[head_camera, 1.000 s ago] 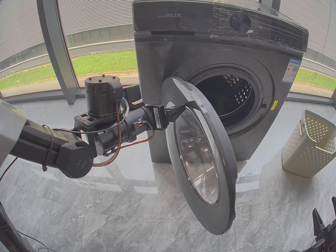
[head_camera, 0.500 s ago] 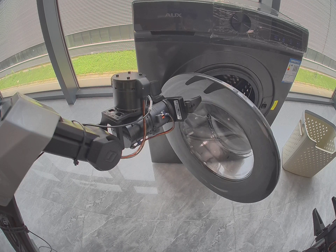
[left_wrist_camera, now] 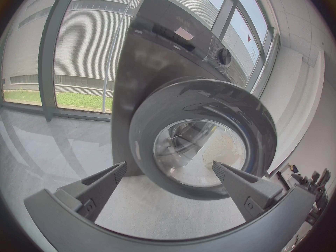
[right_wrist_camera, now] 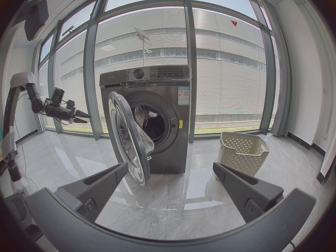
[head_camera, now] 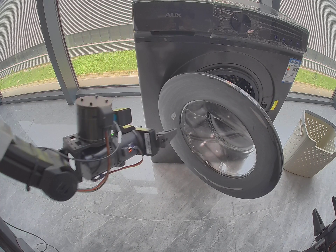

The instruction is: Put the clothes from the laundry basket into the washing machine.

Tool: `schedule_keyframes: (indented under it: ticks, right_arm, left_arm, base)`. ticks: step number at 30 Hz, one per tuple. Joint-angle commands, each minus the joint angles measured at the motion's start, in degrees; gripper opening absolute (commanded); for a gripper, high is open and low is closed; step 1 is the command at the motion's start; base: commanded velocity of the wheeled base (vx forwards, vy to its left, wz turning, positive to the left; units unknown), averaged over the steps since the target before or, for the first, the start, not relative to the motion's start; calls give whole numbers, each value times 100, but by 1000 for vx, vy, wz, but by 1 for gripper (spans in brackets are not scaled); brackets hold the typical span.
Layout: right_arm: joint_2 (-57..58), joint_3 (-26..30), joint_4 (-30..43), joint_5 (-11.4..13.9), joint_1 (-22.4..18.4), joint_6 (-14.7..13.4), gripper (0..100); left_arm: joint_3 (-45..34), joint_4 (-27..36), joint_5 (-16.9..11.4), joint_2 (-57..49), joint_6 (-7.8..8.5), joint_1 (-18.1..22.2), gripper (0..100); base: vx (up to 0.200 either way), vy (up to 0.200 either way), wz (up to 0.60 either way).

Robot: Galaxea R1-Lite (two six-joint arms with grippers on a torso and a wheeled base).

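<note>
**Left gripper (head_camera: 169,136) open and empty by the door; laundry basket (head_camera: 309,144) sits far right**

Your left gripper's fingers (left_wrist_camera: 105,179) are spread wide with nothing between them. In the head view it hangs at centre-left, just beside the left rim of the door (head_camera: 217,133). The left wrist view shows the door a little way ahead of it, not touching.

The laundry basket stands on the floor (head_camera: 140,207) at the right edge of the head view. It is beside the washing machine (head_camera: 196,56) and apart from it, with its mouth facing up. You cannot tell from these views whether it holds anything.

The door hangs partly open. In the head view its round face covers much of the drum mouth (head_camera: 238,83), which shows only along the upper right.

The right wrist view shows the door (right_wrist_camera: 129,137) nearly edge-on, left of centre. The basket (right_wrist_camera: 243,151) is right of centre, with open floor in front of it.

Your right gripper (right_wrist_camera: 168,165) is also open and empty. It sits low at the lower right corner of the head view.

The relation that matters most is that the basket lies to the right of the left gripper and beyond the right one. The door stands between the basket and the left gripper, so the right arm looks nearer and has the clearer path.

The basket's long axis runs upright, so a reach from above probably suits it. You may also want the door swung wider before loading, since it could block the way into the drum.
</note>
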State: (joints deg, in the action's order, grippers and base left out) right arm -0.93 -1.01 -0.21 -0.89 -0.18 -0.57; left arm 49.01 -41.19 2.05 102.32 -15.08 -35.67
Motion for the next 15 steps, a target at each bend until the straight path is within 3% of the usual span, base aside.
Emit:
schedule_keyframes:
  ticks: [1,6,8,9,10,11,15]
  right_arm:
    - [84,92,-6,19,-8,13,100]
    - [84,92,-6,10,1,5,100]
    - [84,92,-6,10,1,5,100]
    - [84,92,12,10,-17,22,100]
    - [84,92,12,10,-17,22,100]
    - [75,92,3,63,-26,101,100]
    - [84,84,-14,177,-17,312,100]
  left_arm:
    - [-1965,23,366,-2506,480,78,100]
    - [-2967,111,683,-3833,805,174,100]
    - [-3029,111,692,-3912,822,210,100]
    - [-3512,129,692,-4554,963,631,100]
    - [-3512,129,692,-4554,963,631,100]
    - [-3872,147,683,-5037,1051,878,100]
    - [-4435,393,648,-6057,1104,1343,100]
  base:
    - [0,0,0]
    - [0,0,0]
    - [0,0,0]
    - [0,0,0]
    - [0,0,0]
    - [0,0,0]
    - [0,0,0]
